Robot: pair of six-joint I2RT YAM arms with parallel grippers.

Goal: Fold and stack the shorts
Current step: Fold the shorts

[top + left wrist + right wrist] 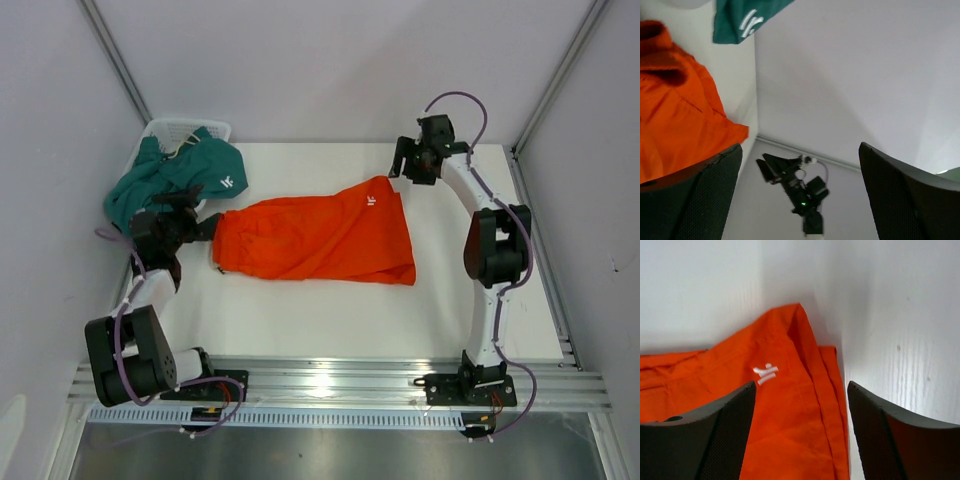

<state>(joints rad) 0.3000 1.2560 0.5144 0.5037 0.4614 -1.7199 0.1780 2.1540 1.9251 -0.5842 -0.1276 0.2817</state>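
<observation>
Orange shorts (320, 240) are lying flat mid-frame on the table (330, 320) in the overhead view. Their long axis is running left to right, waistband end pointing at the left gripper (205, 226) and leg hems spreading toward the right.

That left gripper is sitting just beside the waistband, its fingers (710, 195) standing wide apart with nothing between them. The right gripper (404, 165) is hovering by the upper right corner of the cloth, jaws also parted and gripping nothing. Its wrist camera is looking down on the hem corner and the small white logo (765, 374).

So each arm is covering one end. Any coming fold, I'd judge, is turning on that left-to-right lie.

Teal shorts (180, 178) are bunching at the upper left, draped over the white basket (190, 127), close to the orange waistband and nearer the left arm.

Some things are proving hard to read:
- The teal pair's outline is crumpled.
- The basket is mostly covered.
- Only a little of the teal pair's drawstring is showing.
- I cannot tell how many layers the orange pair is lying in.
</observation>
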